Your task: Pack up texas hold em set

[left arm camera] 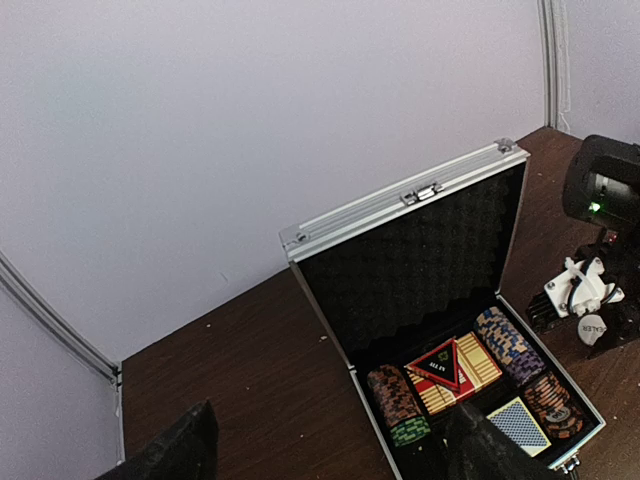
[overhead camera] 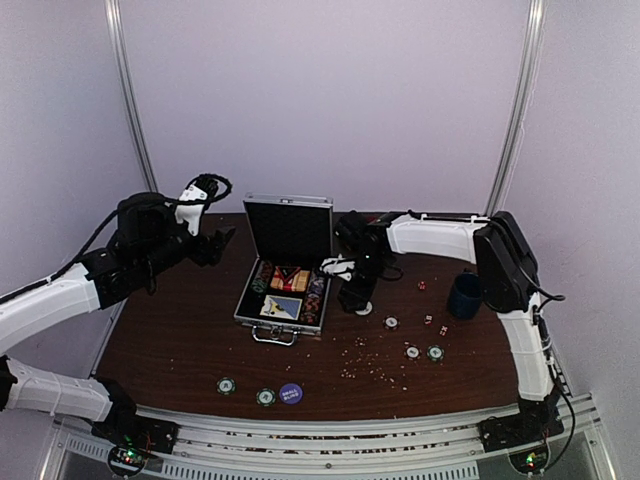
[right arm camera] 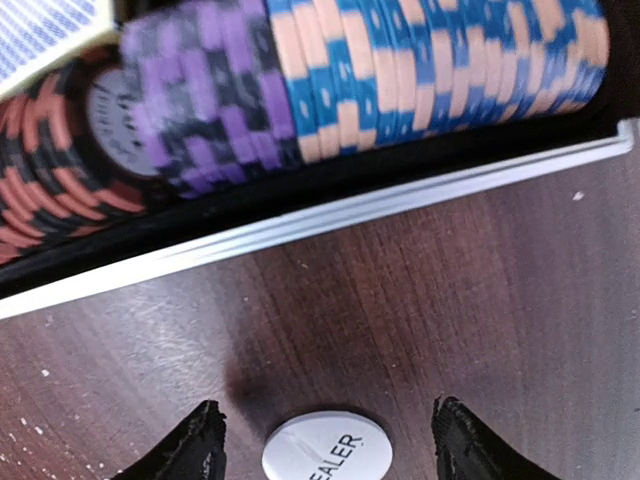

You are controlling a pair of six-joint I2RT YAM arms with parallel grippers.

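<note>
The silver case (overhead camera: 262, 312) of the texas hold em set stands open at mid-table, its lid (left arm camera: 400, 195) upright. Rows of chips (left arm camera: 395, 400) and a card deck (left arm camera: 445, 372) lie in it. My left gripper (overhead camera: 215, 245) hovers open to the left of the case, its fingertips (left arm camera: 185, 445) apart and holding nothing. My right gripper (overhead camera: 357, 297) points down just right of the case. It is open, and its fingertips (right arm camera: 195, 445) stand either side of a white dealer button (right arm camera: 325, 447) on the table without touching it. Orange-and-black, purple and blue chips (right arm camera: 400, 70) fill the case's near row.
Loose chips lie at right (overhead camera: 391, 322), (overhead camera: 412, 351), (overhead camera: 435, 352) and near the front edge (overhead camera: 227, 385), (overhead camera: 265, 397), (overhead camera: 291, 393). Small red dice (overhead camera: 428, 319) sit beside a dark blue mug (overhead camera: 465, 295). Crumbs (overhead camera: 365, 362) are scattered over the dark wooden table (overhead camera: 170, 340).
</note>
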